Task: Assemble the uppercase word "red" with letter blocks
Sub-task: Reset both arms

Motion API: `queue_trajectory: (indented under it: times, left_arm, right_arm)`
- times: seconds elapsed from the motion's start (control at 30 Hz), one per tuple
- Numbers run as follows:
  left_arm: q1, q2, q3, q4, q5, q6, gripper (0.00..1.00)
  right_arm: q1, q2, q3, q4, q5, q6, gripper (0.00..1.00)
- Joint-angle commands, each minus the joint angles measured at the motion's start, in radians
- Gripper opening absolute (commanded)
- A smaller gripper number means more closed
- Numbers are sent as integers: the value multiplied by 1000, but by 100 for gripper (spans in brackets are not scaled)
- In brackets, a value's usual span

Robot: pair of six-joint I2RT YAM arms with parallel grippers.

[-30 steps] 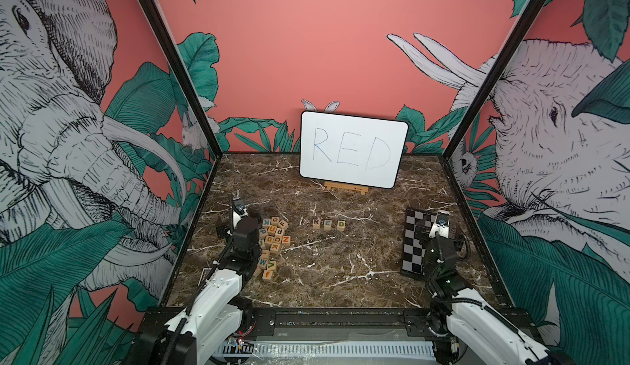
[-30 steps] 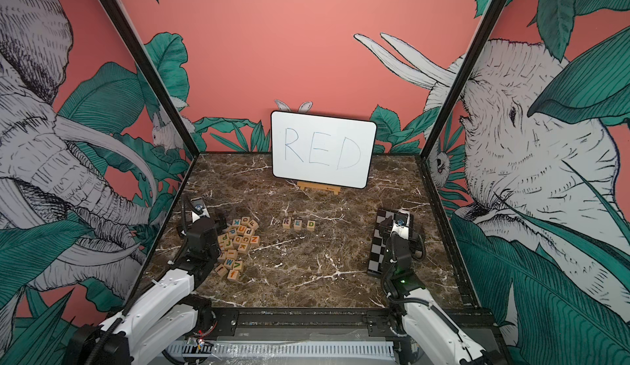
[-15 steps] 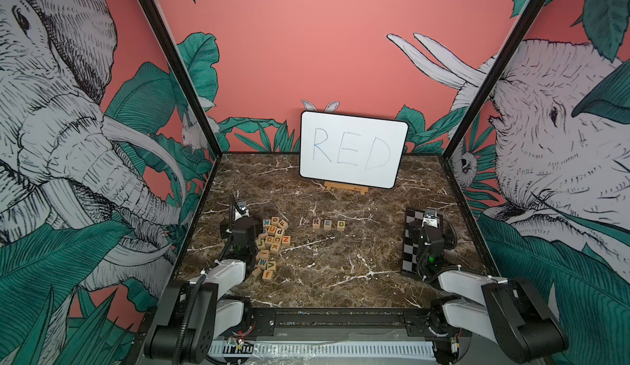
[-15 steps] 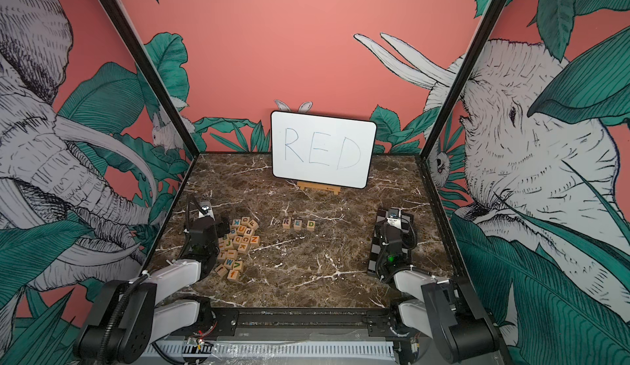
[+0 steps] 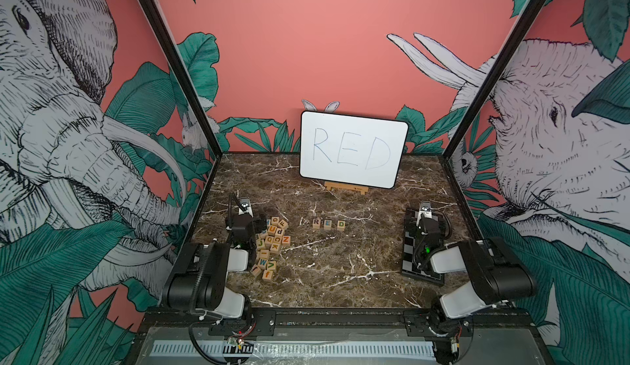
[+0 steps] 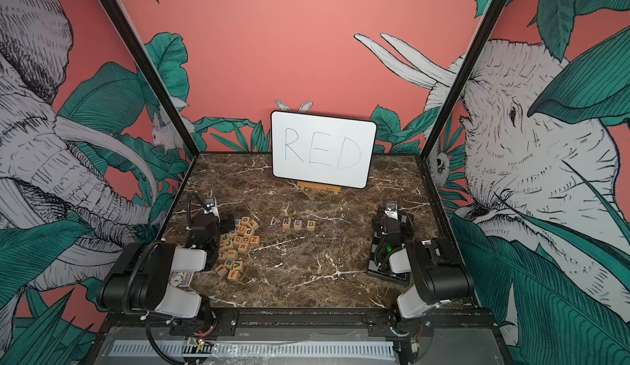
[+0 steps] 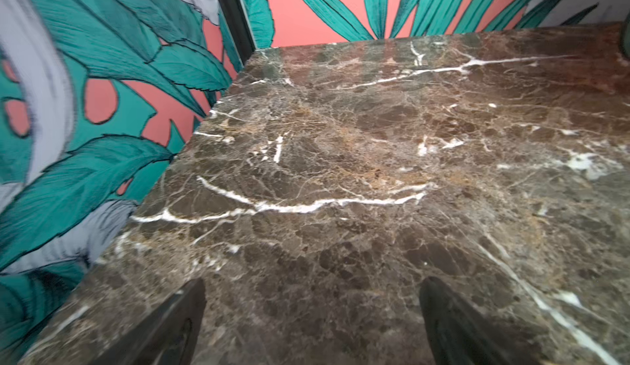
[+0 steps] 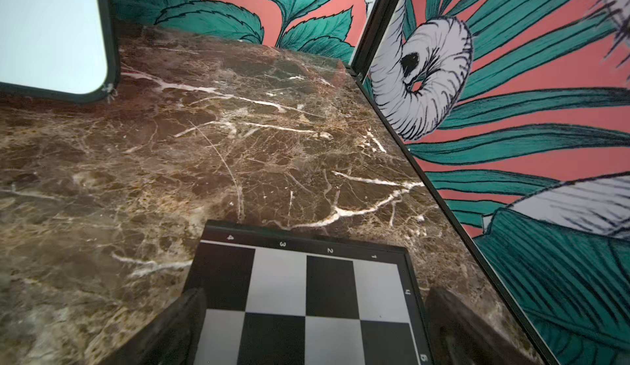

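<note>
**Word judged assembled; both grippers empty**

The uppercase word "red" (image 5: 327, 224) is seen in both top views as three pale wooden cubes set in a straight row at mid-table, nearer than the whiteboard (image 5: 353, 148). From left to right, R (image 5: 316, 223), E (image 5: 327, 223) and a green D (image 5: 341, 224) are read. The cubes are placed close together, though whether they touch cannot be told.

The unused letter blocks (image 5: 272, 240) are heaped to the left, well apart from the row. The task is therefore judged done, with nothing obvious left beyond parking the arms.

The left gripper (image 7: 312, 286) is held released above bare marble table (image 7: 341, 141), with nothing between its jaws. The right gripper (image 8: 315, 297) is likewise spread wide and empty over the chequered board (image 8: 279, 278) at the right.
</note>
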Motion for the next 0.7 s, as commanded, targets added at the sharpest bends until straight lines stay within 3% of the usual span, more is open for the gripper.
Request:
queue_trajectory:
  times: [0.0, 0.03, 0.1, 0.17, 0.23, 0.3, 0.67]
  left_arm:
    - [7, 64, 56, 85, 31, 24, 99]
    - [7, 82, 62, 121, 46, 39, 99]
    - [6, 37, 88, -26, 44, 19, 99]
    - [5, 73, 74, 75, 39, 37, 99]
    - [5, 40, 88, -19, 42, 21, 99]
    - [4, 65, 82, 41, 37, 33, 99]
    - [-1, 48, 93, -7, 31, 28, 99]
  right_arm:
    - [-11, -5, 50, 11, -27, 15, 100]
    - [-13, -5, 66, -19, -22, 19, 99]
    - [-23, -7, 110, -107, -39, 30, 100]
    - [-41, -8, 117, -123, -60, 42, 100]
    - [-47, -7, 123, -135, -61, 50, 99]
    - [-63, -9, 130, -150, -74, 66, 99]
    - [-65, -13, 126, -148, -75, 67, 99]
